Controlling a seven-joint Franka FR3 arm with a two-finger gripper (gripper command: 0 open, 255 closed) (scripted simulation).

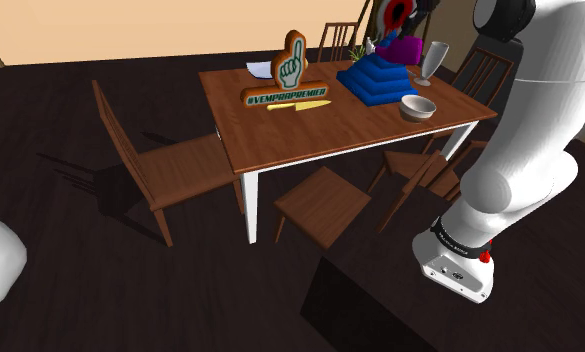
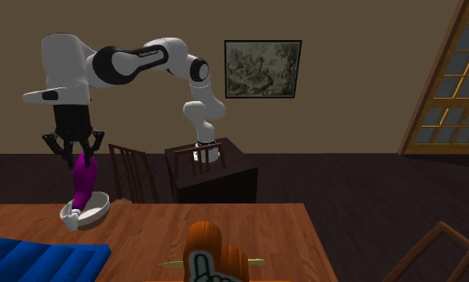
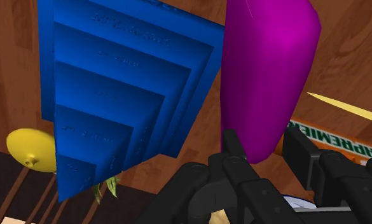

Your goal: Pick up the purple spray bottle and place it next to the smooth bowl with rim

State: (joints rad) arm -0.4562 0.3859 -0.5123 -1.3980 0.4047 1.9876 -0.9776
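In the second exterior view my black gripper [image 2: 74,152] is shut on the upper end of the purple spray bottle [image 2: 83,180]. The bottle hangs from the fingers above the table. Its lower end, with a white part, reaches down to the pale rimmed bowl [image 2: 99,208] and overlaps it in that view; I cannot tell whether they touch. In the wrist view the bottle [image 3: 267,76] is clasped between the two fingers of the gripper [image 3: 265,143]. The shoulder view shows the bowl [image 1: 418,107] near the table's right edge and the purple bottle [image 1: 408,48] farther back.
A blue stepped pyramid [image 1: 378,78] stands beside the bowl. An orange and green foam finger [image 1: 290,70] and a yellow knife [image 1: 298,104] lie mid-table. A clear glass [image 1: 432,60] stands behind the bowl. Wooden chairs [image 1: 165,165] ring the table [image 1: 300,135].
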